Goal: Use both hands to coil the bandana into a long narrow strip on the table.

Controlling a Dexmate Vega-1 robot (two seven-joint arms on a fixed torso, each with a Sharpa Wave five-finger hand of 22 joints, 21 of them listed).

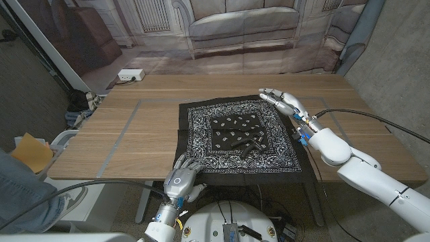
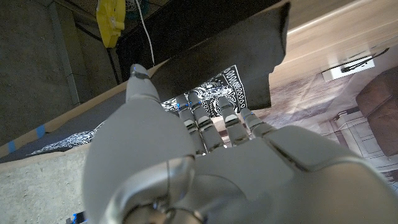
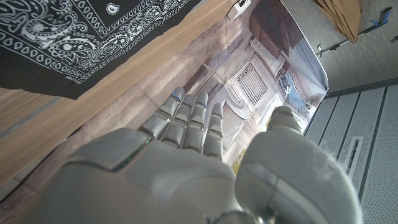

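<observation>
A black bandana (image 1: 242,138) with a white paisley print lies spread out nearly square on the wooden table (image 1: 134,128), with a small black object (image 1: 246,144) near its middle. My left hand (image 1: 185,177) is at the table's near edge by the cloth's near left corner, fingers reaching onto the hem. In the left wrist view that hand (image 2: 205,155) stretches its fingers over the bandana (image 2: 230,81) and grips nothing. My right hand (image 1: 282,101) hovers at the far right corner with fingers extended. The right wrist view shows the hand (image 3: 186,162) holding nothing, the bandana (image 3: 74,37) beside it.
A white power strip (image 1: 130,75) sits at the table's far left edge. Grey tape lines (image 1: 117,138) mark a rectangle around the cloth. A person's trouser leg and a tan object (image 1: 30,151) are off the table at the left. A black cable (image 1: 363,114) runs over my right arm.
</observation>
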